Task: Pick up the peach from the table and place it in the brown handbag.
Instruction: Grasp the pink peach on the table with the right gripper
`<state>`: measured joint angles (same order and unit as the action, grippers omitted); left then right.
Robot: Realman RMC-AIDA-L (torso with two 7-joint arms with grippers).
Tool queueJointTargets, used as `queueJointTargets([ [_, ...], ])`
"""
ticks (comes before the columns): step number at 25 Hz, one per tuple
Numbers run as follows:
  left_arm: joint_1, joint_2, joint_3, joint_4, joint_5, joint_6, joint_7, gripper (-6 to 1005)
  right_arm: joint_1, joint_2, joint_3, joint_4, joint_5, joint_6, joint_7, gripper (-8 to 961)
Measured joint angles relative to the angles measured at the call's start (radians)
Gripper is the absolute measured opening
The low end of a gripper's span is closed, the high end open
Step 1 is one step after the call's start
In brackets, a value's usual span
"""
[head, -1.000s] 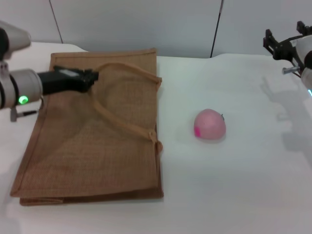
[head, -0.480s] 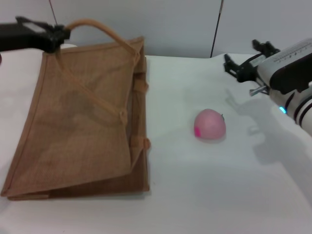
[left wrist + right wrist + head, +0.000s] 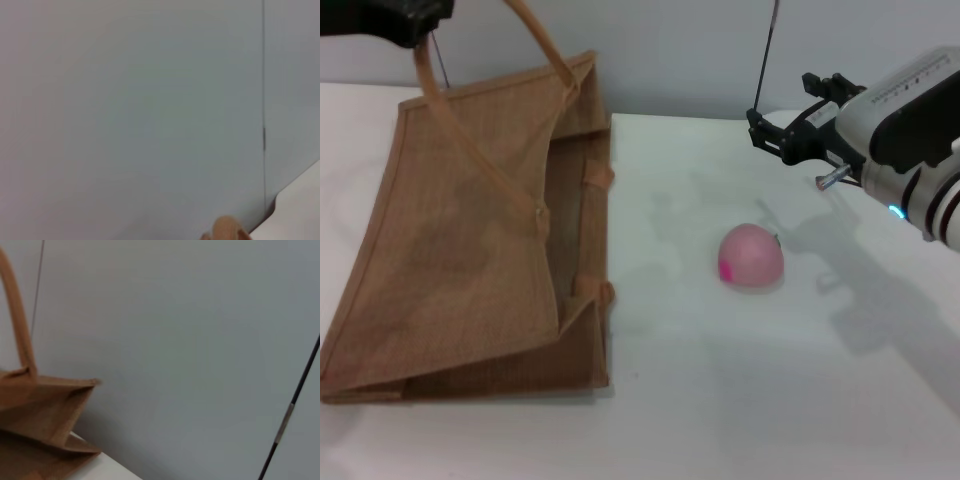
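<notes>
White surface (image 3: 720, 400) runs under everything, with a pale grey wall behind it. On it, the head view shows the peach (image 3: 752, 257) lying alone, well to the right of the bag (image 3: 470, 250) and apart from it. The bag's upper side is pulled up by one handle (image 3: 535, 45), so its mouth gapes toward the peach. That handle is pinched in the left jaws (image 3: 415, 20), high above the bag's far left corner. The right jaws (image 3: 790, 135) hang in the air beyond the peach and a little to its right, spread apart and holding nothing, not touching the fruit.

From the right wrist, only the bag's raised corner (image 3: 45, 410) and handle (image 3: 17, 325) show against the wall, and the peach is out of frame. From the left wrist, almost all is wall, with a tan bit of handle (image 3: 227, 230) at the edge.
</notes>
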<state>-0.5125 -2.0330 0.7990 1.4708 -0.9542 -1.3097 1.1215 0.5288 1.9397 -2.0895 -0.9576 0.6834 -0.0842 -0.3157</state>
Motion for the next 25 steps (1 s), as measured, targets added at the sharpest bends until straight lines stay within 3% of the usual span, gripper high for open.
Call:
queueJointTargets([
  [4,-0.031,0.0,0.0,0.032,0.009,-0.029,-0.017,122,-0.03,-0.01,0.056,-0.118,-0.055,0.154,-0.023,819],
  [9,-0.036,-0.002,0.007,0.06,0.01,-0.038,-0.032,122,-0.036,-0.014,0.148,-0.271,-0.099,0.495,-0.08,820],
  [13,-0.037,-0.002,0.008,0.077,0.01,-0.043,-0.037,122,-0.039,-0.014,0.187,-0.346,-0.096,0.671,-0.119,823],
  [19,-0.057,-0.001,0.005,0.079,0.033,-0.047,-0.037,122,-0.021,-0.004,0.219,-0.397,-0.094,0.898,-0.136,824],
  [25,-0.062,-0.001,0.008,0.075,0.04,-0.048,-0.039,122,0.026,0.019,0.224,-0.392,-0.09,1.035,-0.138,825],
])
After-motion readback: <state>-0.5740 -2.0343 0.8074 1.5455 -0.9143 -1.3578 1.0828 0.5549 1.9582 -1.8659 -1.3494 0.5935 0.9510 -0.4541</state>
